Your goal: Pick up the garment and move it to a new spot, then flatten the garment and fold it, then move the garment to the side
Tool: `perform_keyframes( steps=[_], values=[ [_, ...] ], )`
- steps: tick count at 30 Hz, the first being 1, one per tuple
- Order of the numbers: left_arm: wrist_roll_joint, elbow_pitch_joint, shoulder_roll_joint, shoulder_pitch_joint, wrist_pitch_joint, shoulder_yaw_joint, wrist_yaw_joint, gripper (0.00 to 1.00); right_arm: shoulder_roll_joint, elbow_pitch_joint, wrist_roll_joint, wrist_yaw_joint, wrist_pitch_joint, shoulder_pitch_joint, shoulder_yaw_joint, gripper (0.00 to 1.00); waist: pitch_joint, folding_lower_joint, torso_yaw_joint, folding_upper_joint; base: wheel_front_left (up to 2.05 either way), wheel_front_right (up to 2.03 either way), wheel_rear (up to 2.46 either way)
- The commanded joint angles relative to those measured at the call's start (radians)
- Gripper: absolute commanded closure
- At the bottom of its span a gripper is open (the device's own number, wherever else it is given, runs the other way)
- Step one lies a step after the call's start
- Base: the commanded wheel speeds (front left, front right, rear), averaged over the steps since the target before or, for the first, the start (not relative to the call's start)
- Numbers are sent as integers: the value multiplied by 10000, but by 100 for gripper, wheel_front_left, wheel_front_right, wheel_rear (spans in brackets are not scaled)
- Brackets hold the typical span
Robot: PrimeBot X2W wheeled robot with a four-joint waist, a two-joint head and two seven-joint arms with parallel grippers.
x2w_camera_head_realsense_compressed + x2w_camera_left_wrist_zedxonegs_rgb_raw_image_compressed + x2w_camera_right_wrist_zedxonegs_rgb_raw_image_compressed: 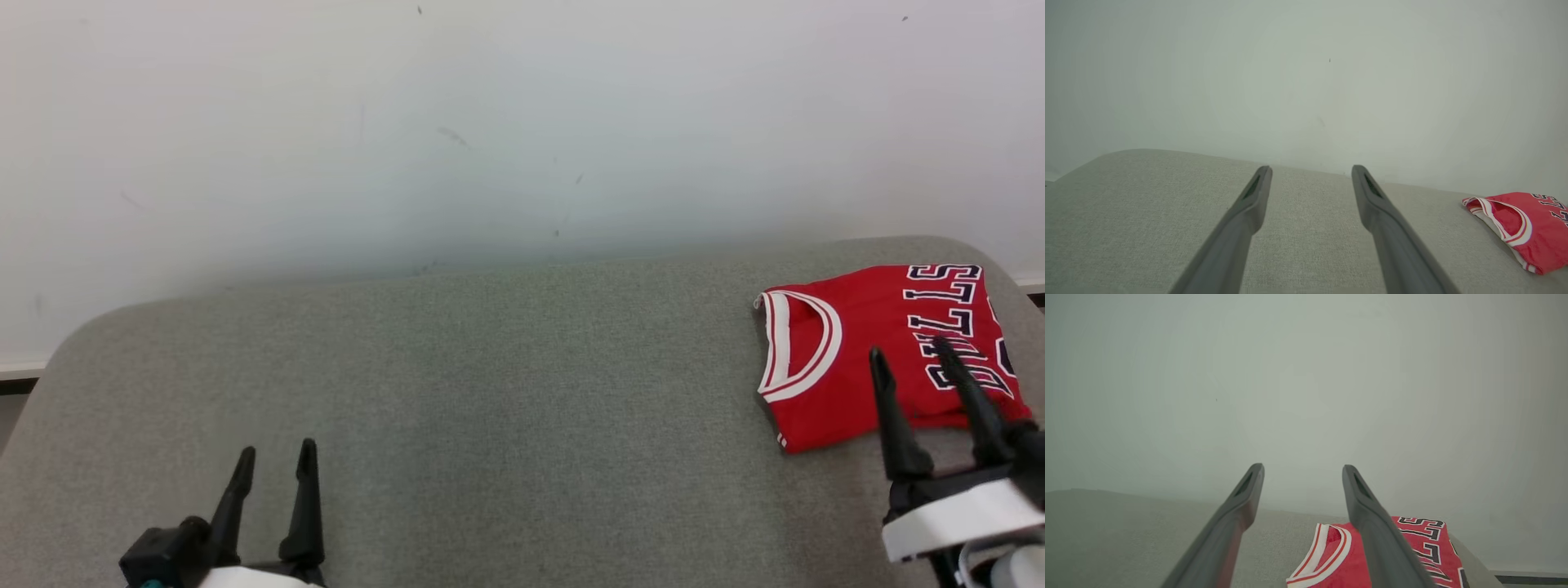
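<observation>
Garment: red jersey with white-trimmed neckline and dark lettering, folded, lying flat at the far right corner of the grey upholstered bench, against a pale wall. Left claw: low at the near left of the bench, well apart from the garment, fingers pointing toward the wall, spread and holding nothing. Right claw: at the near right, angled slightly leftward, fingers spread and empty, their tips over the garment's near edge; contact cannot be told.

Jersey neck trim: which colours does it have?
The trim is white with a red stripe, clearest in head view.
</observation>
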Motion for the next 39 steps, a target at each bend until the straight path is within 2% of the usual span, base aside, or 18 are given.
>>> perform_keyframes(
  steps=[1, 6, 12, 39],
  values=[
    [155, 47, 27, 184, 4, 19, -36, 0, 373, -200, 63, -25, -102, 598, -188, 0, -16, 2, 24, 0, 0, 0, 0],
    [619, 243, 22, 433, 4, -140, -68, 0, 1088, -513, -266, -25, -199, 1668, -320, 0, -53, 2, 55, 0, 0, 0, 0],
    [978, 493, 13, 487, 4, -223, -111, 0, 1394, -456, -405, -25, -222, 2103, -196, 0, -61, 2, 5, 0, 0, 0, 0],
    [1167, 647, 2, 306, 4, -186, -145, 0, 1745, -360, -420, -25, -228, 2100, -254, 0, 17, 2, -66, 0, 0, 0, 0]
  ],
)
